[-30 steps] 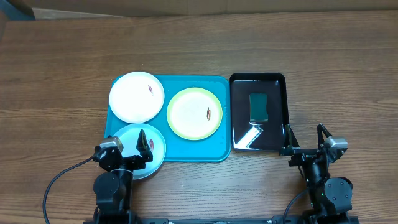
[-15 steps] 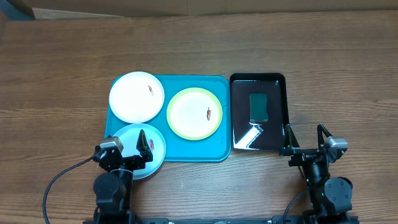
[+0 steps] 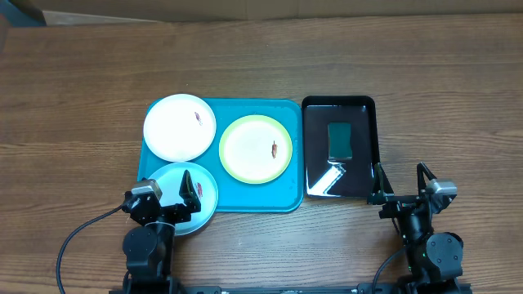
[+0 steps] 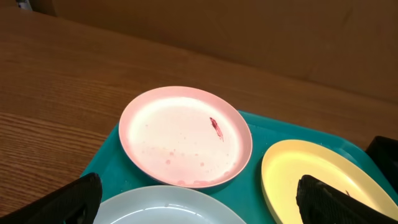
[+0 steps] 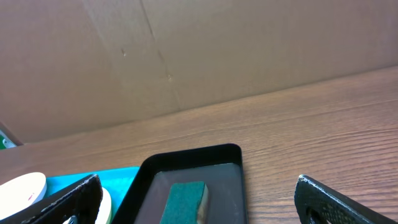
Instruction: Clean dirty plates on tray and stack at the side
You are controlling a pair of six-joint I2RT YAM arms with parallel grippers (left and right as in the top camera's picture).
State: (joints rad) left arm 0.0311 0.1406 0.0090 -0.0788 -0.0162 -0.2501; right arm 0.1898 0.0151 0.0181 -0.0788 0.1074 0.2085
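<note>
A turquoise tray (image 3: 290, 110) holds three plates. The white plate (image 3: 179, 126) at its back left has a small red smear and shows pinkish in the left wrist view (image 4: 185, 135). The lime-rimmed plate (image 3: 255, 148) in the middle has a red-brown smear and shows in the left wrist view (image 4: 323, 180). The pale blue plate (image 3: 204, 189) lies at the tray's front left corner, partly under my left gripper (image 3: 163, 198), which is open and empty over it (image 4: 168, 208). My right gripper (image 3: 402, 186) is open and empty at the front right of the table.
A glossy black tray (image 3: 339, 147) with a green sponge (image 3: 339, 140) stands right of the turquoise tray and shows in the right wrist view (image 5: 186, 177). Brown cardboard lines the table's far edge. Bare wood table (image 3: 82, 106) lies on both sides.
</note>
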